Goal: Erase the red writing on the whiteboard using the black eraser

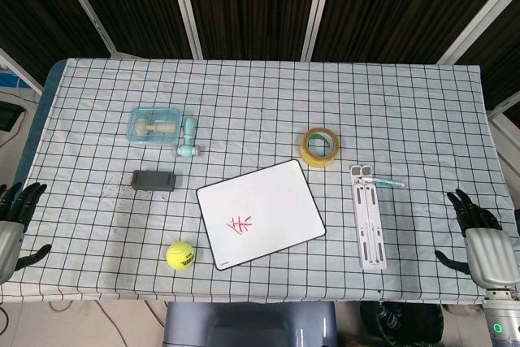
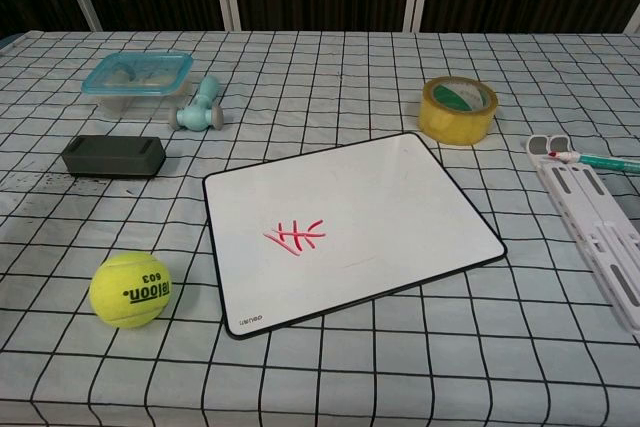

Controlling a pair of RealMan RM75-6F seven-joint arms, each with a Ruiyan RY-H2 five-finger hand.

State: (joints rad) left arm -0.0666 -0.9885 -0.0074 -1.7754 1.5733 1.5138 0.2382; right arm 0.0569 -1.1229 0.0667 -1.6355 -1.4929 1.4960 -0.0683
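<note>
A white whiteboard with a black frame lies tilted in the middle of the table. Red writing marks its near left part. The black eraser lies on the cloth to the left of the board, apart from it. My left hand hovers at the table's left edge with fingers spread, holding nothing. At the right edge my right hand is likewise open and empty. Neither hand shows in the chest view.
A yellow tennis ball sits near the board's front left corner. A clear blue-rimmed box and a teal dumbbell toy lie behind the eraser. Yellow tape and a white folding stand are to the right.
</note>
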